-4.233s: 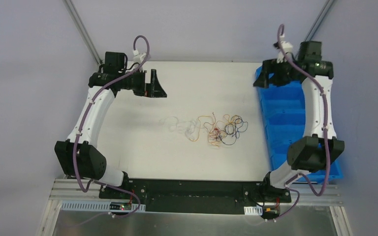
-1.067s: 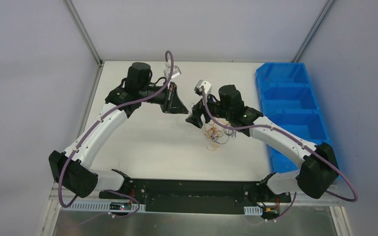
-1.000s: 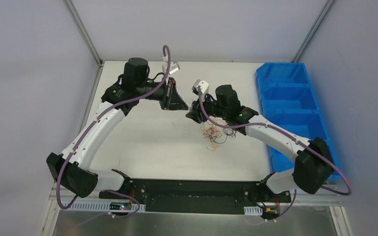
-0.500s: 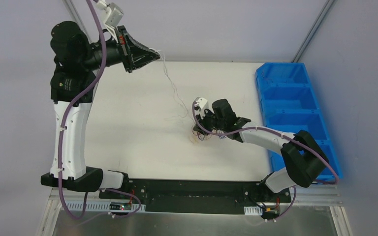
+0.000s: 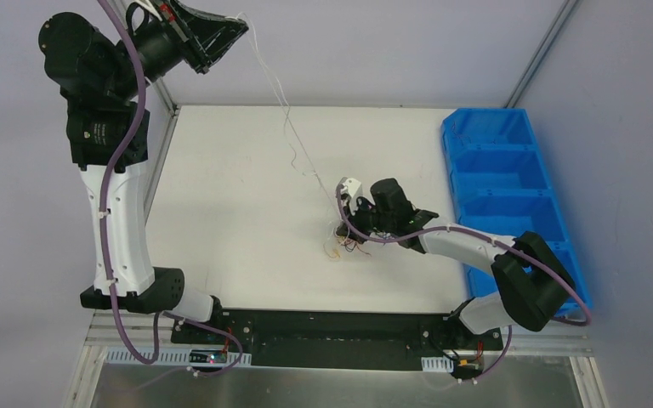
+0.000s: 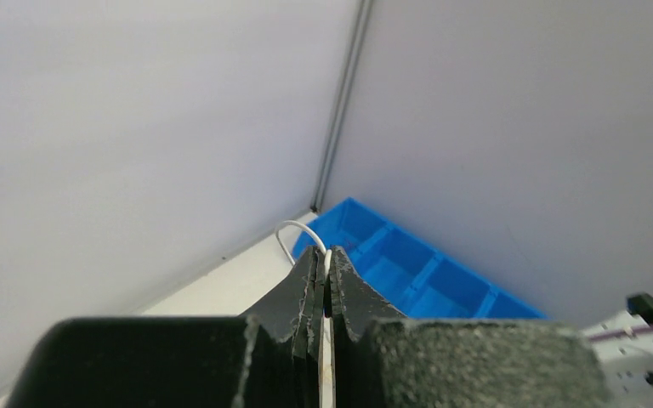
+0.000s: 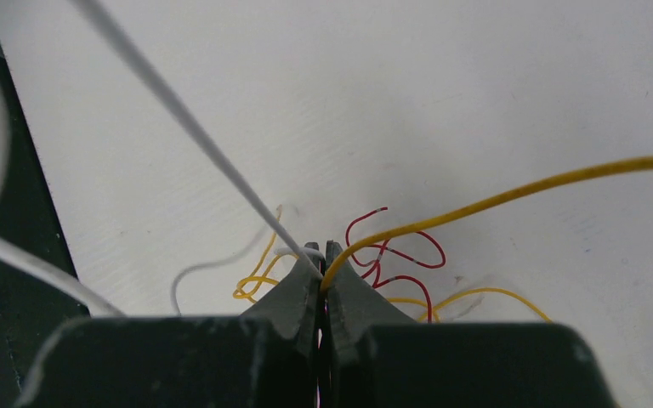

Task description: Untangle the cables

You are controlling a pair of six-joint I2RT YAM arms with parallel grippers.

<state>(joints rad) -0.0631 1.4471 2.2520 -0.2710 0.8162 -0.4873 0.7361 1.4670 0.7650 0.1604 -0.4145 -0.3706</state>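
Note:
The cables lie as a small clump (image 5: 340, 246) of yellow, red and dark wires on the white table (image 5: 221, 212). My left gripper (image 5: 240, 23) is raised high at the back left, shut on a white cable (image 5: 285, 110) that stretches taut down to the clump. In the left wrist view the white cable (image 6: 287, 234) loops out of the shut left gripper (image 6: 326, 253). My right gripper (image 5: 345, 231) is down on the clump. In the right wrist view the right gripper (image 7: 323, 248) is shut, with a yellow cable (image 7: 493, 200) and the white cable (image 7: 187, 123) coming out at its tips; a red cable (image 7: 404, 255) lies just beyond.
A blue bin (image 5: 452, 170) with several compartments stands along the table's right edge, and it also shows in the left wrist view as the blue bin (image 6: 408, 263). Grey walls enclose the table on three sides.
The right gripper has shut on the clump. The left gripper has climbed higher, drawing the white cable longer and tighter out of the clump.

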